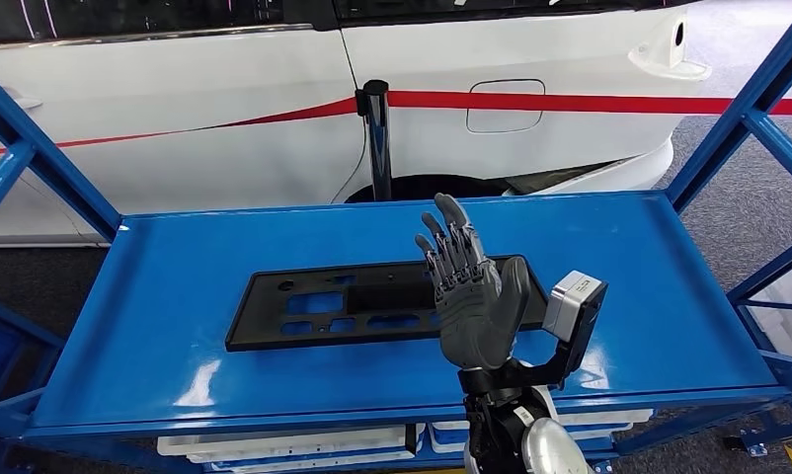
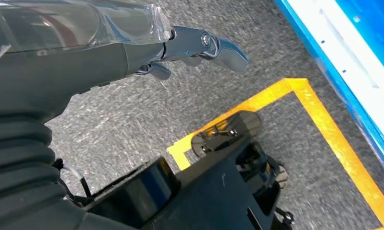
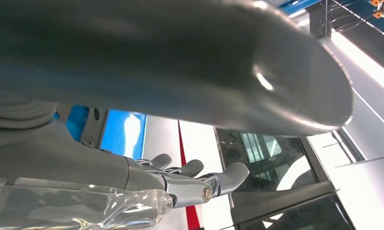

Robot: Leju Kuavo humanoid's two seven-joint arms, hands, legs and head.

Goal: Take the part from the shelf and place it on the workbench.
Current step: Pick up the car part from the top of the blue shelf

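Fingers of the right hand (image 1: 474,296) stand spread and upright, holding nothing, the black perforated panel (image 1: 353,304) lying flat on the blue shelf (image 1: 175,296) just behind them. Left hand (image 2: 199,45) hangs empty over grey carpet (image 2: 132,120).

The part (image 1: 372,304) lies flat on the shelf (image 1: 175,296), near its middle, long side running left to right. The right hand (image 1: 468,286) is raised over the part's right end, fingers apart and holding nothing. Behind the shelf stands a car (image 1: 224,118), with a post (image 1: 376,138) between them. Bins (image 1: 293,444) sit under the shelf. The left hand (image 2: 132,43) hangs over the floor (image 2: 132,120), near a taped line (image 2: 324,124).
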